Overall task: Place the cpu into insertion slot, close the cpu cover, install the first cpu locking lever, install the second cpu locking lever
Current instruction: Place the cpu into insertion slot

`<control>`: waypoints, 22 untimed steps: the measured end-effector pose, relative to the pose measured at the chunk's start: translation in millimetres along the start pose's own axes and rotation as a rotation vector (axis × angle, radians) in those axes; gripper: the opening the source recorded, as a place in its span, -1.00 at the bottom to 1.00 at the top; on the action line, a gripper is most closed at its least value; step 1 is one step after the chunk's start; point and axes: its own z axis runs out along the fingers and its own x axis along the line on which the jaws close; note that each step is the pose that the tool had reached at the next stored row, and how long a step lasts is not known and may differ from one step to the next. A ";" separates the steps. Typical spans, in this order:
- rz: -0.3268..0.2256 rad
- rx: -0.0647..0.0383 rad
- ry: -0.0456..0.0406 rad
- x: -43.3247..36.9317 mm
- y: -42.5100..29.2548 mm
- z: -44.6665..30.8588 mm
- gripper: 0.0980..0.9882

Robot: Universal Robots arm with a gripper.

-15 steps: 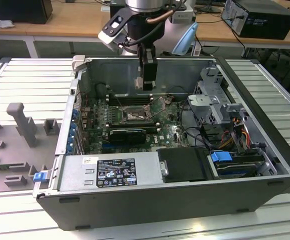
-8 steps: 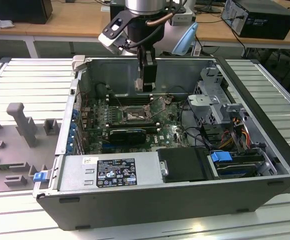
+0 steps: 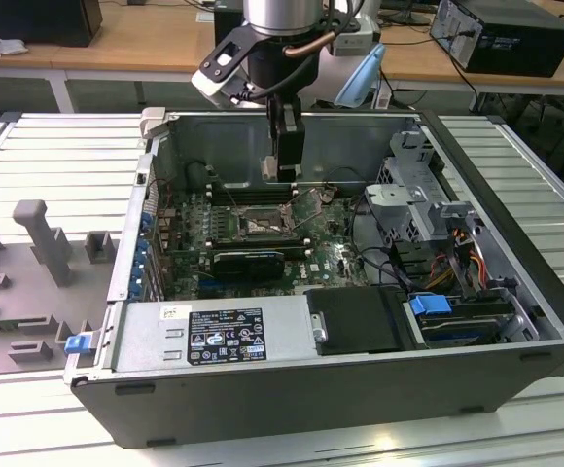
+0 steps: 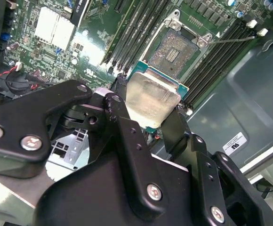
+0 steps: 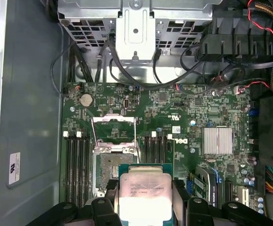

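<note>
While the claw [image 3: 282,170] grips the cpu [image 4: 151,98] flat by its edges, the insertion slot [image 3: 263,226] lies open just below, toward six o'clock in the exterior view, its cpu cover [image 5: 114,126] raised.

Exterior view overlooks the case [image 3: 360,389]; both wrist views share the motherboard [image 4: 37,56] [image 5: 174,108]

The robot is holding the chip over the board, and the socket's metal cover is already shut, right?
Not quite. The gripper does hold the cpu, but the cpu cover stands open, leaving the insertion slot bare, as the first wrist view shows.
</note>
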 end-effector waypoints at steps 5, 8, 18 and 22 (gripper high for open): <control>0.000 0.001 0.0000 -0.1 -0.3 3.0 -0.01; 0.000 0.005 0.0000 -0.1 -0.6 7.1 -0.01; 0.000 0.009 0.0001 -0.2 -1.0 12.5 -0.01; 0.000 0.011 0.0000 -0.2 -1.2 14.2 -0.01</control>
